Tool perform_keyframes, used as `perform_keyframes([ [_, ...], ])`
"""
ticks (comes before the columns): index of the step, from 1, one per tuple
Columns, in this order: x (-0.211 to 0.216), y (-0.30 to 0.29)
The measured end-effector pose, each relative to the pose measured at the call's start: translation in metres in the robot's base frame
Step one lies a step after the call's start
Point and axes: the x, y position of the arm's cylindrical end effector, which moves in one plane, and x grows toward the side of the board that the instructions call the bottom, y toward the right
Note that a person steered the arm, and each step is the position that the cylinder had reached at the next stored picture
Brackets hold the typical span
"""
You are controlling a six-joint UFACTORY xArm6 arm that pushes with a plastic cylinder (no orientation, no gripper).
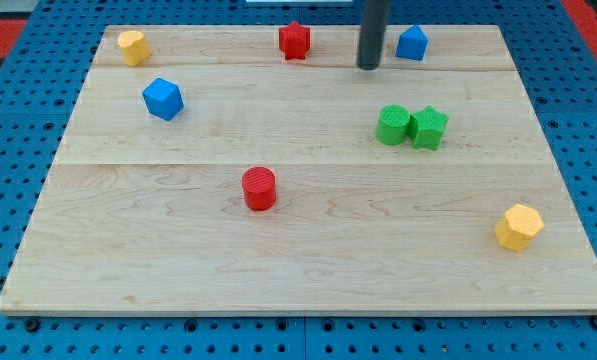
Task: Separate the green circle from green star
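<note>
The green circle (393, 125) and the green star (429, 127) sit side by side and touching, right of the board's middle, the circle on the left. My tip (368, 66) is at the end of the dark rod near the view's top, above and a little left of the green circle, with a gap between them. It touches no block.
The wooden board (298, 260) also holds a red star (295, 40), a blue block (412, 43) just right of the rod, a yellow block (132, 46) at top left, a blue block (163, 98), a red cylinder (260, 188) and a yellow block (519, 226) at lower right.
</note>
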Motion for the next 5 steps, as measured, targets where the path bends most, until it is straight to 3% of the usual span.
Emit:
perform_keyframes([
  [3, 0.040, -0.096],
  [4, 0.050, -0.038],
  [5, 0.052, 0.061],
])
